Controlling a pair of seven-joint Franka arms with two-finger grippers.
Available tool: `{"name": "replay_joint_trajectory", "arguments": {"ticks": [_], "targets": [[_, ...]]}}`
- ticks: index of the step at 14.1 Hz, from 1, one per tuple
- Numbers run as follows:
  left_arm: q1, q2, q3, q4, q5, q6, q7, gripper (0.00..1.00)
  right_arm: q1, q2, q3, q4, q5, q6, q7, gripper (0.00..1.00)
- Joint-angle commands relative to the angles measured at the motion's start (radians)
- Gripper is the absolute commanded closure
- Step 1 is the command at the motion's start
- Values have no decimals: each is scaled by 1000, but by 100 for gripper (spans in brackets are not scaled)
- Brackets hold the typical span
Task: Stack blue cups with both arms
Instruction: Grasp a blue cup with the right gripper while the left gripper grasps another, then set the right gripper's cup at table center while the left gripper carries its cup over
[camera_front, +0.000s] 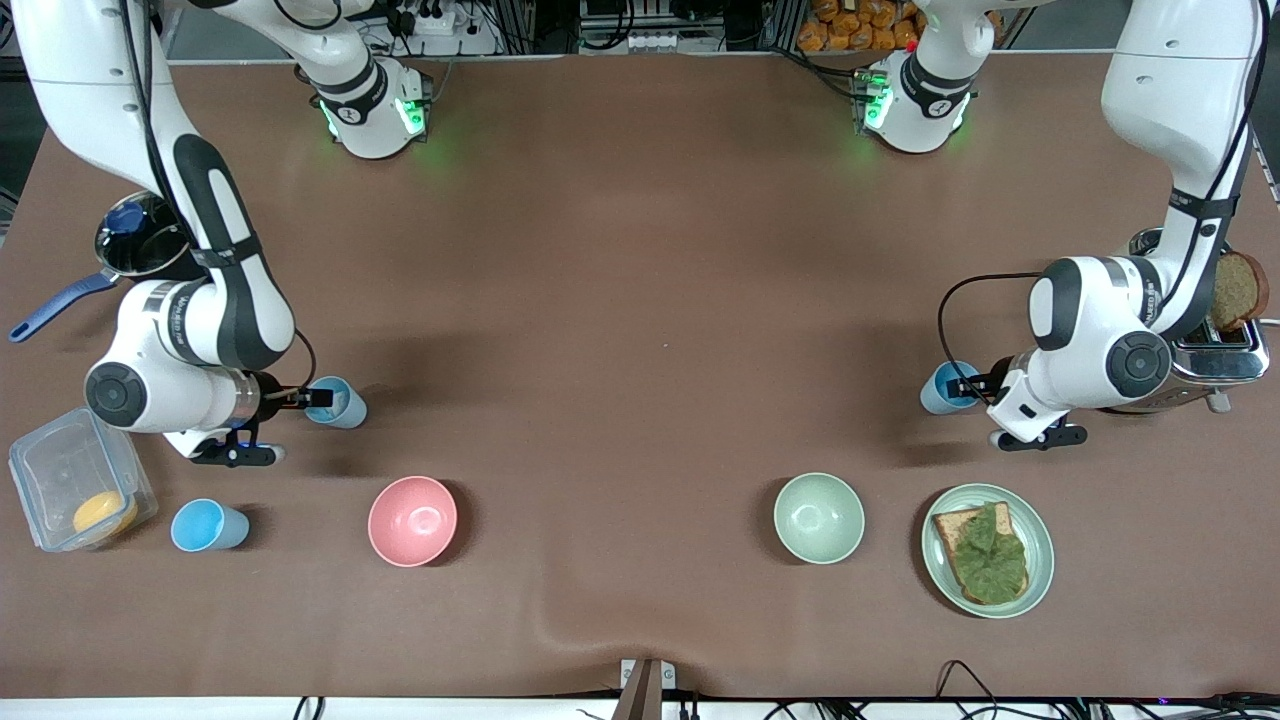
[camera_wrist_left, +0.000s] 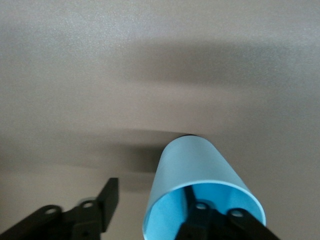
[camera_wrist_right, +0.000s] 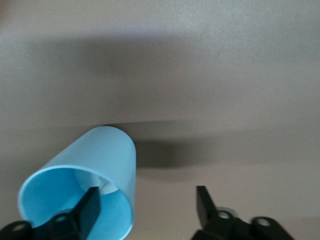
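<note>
The right gripper (camera_front: 318, 398) sits low at the right arm's end of the table, its fingers spread wide. One finger (camera_wrist_right: 82, 210) reaches inside the mouth of a blue cup (camera_front: 338, 403) while the other finger (camera_wrist_right: 204, 204) stands well clear of the cup's outer wall, so the jaws do not clamp it. This cup (camera_wrist_right: 87, 182) shows a white patch inside (seen in the right wrist view) and rests on the brown table (camera_front: 640, 300). Nearer to the front camera than this gripper stands a second blue cup (camera_front: 207, 526), apart from it, with a clear plastic box (camera_front: 75, 495) holding an orange thing beside it, and a pink bowl (camera_front: 412, 520) toward the table's middle. Farther from the front camera, under the right arm, lies a dark pan (camera_front: 140, 238) with a blue handle.

The left gripper (camera_front: 975, 386) sits low at the left arm's end of the table, also spread wide. One finger (camera_wrist_left: 197, 212) is inside a third blue cup (camera_front: 943, 388), the other finger (camera_wrist_left: 107, 197) stays outside and apart from the wall of that cup (camera_wrist_left: 197, 175). A toaster (camera_front: 1215, 350) with a slice of bread (camera_front: 1238, 290) stands under the left arm. Nearer to the front camera lie a pale green bowl (camera_front: 818, 518) and a green plate (camera_front: 1040, 560) carrying bread topped with lettuce.
</note>
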Motion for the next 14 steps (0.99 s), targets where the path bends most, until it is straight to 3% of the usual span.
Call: {"name": "replay_joint_trajectory", "arguments": {"ticks": [1,7,12,14], "targets": [[1,-2,-3,3,15,9,-21,100,-14,13,8,24,17,-13,-15,100],[9,-45,-3,3,15,-10,-21,100,-8,7,9,51,17,-45,-12,100],[12,-74,-3,4,14,-21,-21,100,18,-4,12,176,22,-280,1,100],[23,-95,-1,4,12,-22,-23,100,44,-19,11,223,81,-393,8,100]]}}
